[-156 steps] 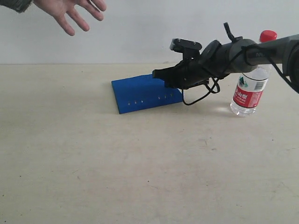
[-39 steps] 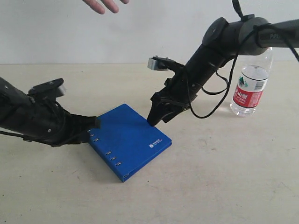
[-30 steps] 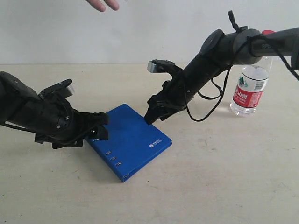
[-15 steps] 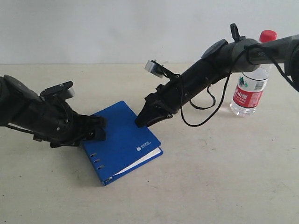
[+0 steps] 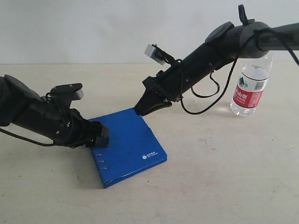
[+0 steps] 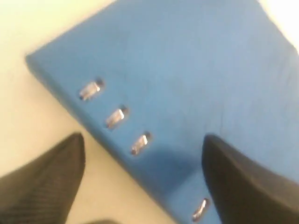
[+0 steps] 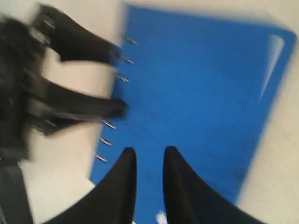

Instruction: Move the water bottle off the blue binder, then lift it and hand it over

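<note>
Flat bright blue ring binder (image 5: pixel 127 142) on desk (image 5: pixel 224 168), left jaws (image 5: pixel 99 135) wide astride spine edge, right jaws (image 5: pixel 138 111) narrow, empty, at far corner; clear red-labelled plastic bottle (image 5: pixel 251 84) upright apart.

One water bottle (image 5: pixel 250 88) stands on one table (image 5: pixel 224 177), and one blue binder (image 5: pixel 127 144) lies there too. Two robot arms are in view, each ending in one tool: the left tool (image 5: pixel 99 135) and the right tool (image 5: pixel 139 110)

Beige tabletop (image 5: pixel 224 177); white wall (image 5: pixel 93 28)
</note>
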`<state>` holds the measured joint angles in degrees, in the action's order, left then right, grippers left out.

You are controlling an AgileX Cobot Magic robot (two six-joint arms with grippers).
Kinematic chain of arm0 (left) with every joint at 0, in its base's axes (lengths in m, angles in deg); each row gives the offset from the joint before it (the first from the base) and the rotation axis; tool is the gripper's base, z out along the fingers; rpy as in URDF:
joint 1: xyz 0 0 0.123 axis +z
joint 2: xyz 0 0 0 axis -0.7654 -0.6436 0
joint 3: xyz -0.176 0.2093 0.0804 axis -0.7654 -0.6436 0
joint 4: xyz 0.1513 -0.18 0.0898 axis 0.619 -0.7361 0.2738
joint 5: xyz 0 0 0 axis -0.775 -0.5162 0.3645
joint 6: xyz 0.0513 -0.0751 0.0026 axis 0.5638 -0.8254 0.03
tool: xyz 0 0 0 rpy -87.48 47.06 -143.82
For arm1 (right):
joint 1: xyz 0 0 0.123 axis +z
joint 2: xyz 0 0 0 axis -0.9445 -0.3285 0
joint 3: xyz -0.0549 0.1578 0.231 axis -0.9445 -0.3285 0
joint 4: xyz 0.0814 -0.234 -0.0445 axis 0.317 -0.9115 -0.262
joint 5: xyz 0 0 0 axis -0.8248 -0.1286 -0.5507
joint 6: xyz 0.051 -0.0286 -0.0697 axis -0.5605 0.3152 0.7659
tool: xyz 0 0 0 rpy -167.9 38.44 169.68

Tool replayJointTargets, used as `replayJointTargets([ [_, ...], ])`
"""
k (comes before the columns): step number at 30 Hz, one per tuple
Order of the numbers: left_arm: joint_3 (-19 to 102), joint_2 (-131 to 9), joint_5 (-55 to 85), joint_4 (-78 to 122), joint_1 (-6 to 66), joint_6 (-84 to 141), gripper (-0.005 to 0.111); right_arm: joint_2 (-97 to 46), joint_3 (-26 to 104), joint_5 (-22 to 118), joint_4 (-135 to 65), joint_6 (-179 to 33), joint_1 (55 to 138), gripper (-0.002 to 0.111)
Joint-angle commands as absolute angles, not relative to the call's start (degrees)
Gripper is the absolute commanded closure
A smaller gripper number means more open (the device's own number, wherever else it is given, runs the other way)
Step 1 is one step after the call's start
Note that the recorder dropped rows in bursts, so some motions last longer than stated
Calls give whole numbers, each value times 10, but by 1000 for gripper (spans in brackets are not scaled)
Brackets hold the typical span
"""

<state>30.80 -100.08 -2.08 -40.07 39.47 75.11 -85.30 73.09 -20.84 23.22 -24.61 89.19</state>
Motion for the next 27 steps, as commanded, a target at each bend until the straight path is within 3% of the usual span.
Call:
replayJointTargets([
  [1,306,-1005,17,-400,387,776,41,-835,732,-217,262,-288,899,91],
  [9,310,-1004,22,-569,387,817,41,-835,723,-217,206,-264,910,60],
  [13,310,-1004,3,-636,387,816,41,-842,723,-168,118,-347,910,44],
  [22,309,-1004,41,-652,387,795,45,-878,723,-175,98,-359,908,46],
  [27,309,-1006,-6,-640,387,798,45,-901,723,-201,134,-342,908,46],
])
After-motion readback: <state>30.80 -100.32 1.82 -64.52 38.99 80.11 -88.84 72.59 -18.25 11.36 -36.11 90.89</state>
